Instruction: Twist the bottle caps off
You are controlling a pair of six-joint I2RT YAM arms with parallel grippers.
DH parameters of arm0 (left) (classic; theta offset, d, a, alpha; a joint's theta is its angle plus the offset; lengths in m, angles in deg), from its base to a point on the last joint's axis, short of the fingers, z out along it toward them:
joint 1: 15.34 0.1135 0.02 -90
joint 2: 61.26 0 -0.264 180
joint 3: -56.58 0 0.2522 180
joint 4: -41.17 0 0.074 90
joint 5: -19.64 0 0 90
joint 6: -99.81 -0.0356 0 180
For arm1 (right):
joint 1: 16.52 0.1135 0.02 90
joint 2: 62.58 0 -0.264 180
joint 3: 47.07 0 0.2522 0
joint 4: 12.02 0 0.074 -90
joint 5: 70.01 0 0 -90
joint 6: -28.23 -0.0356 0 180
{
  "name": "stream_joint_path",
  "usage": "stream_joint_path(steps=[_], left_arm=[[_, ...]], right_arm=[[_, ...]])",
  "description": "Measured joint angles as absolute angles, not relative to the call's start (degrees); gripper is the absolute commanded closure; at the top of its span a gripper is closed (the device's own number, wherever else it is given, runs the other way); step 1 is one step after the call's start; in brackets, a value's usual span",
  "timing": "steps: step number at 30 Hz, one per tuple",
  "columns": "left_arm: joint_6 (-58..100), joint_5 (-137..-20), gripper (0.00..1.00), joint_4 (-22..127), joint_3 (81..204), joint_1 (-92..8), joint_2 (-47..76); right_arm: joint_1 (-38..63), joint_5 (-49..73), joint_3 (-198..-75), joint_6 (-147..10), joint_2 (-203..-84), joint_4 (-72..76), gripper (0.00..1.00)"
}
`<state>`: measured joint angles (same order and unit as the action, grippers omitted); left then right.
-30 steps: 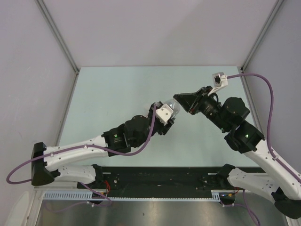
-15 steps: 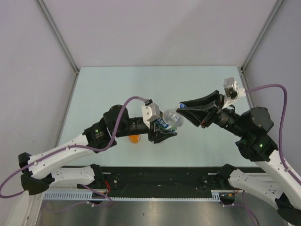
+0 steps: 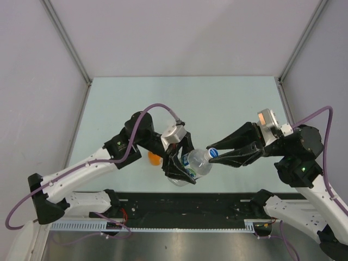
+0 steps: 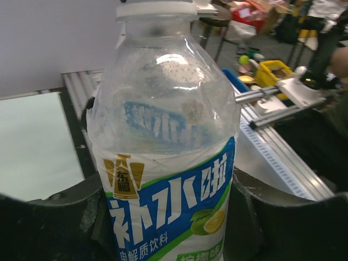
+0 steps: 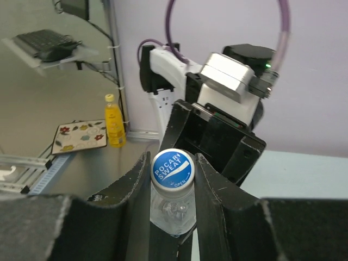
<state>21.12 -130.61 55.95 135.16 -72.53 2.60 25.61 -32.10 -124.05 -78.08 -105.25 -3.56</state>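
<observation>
Up above the near part of the table (image 3: 136, 98), the left gripper (image 3: 184, 167) is clamped around the body of the clear bottle (image 3: 197, 162) with the blue-white label. It's held tilted, neck pointing over at the right arm. Right gripper (image 3: 212, 156) is pinched tight on the blue cap (image 5: 172, 169), one finger on each side, and the cap looks seated on the neck. Orange bottle (image 3: 154, 159) sits on the table right by the left wrist, partly hidden.

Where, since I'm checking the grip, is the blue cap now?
The blue cap is on the blue-white labelled bottle, pinched by the right hand, just right of centre in the top view; the left hand holds the bottle's body.
</observation>
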Motion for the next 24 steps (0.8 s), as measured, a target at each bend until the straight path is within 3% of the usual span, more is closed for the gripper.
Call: stream_joint_path(steps=[12, 24], left_arm=[[41.97, -147.62, 1.0, 30.44, 133.36, -72.96, 11.19], [57.88, -152.93, 1.0, 11.25, 132.86, -73.07, 15.58]], right_arm=[[25.33, -44.06, -124.07, -75.42, -105.28, -7.47, 1.0], [24.93, -48.36, -124.14, -74.61, -106.17, -10.6, 1.0]])
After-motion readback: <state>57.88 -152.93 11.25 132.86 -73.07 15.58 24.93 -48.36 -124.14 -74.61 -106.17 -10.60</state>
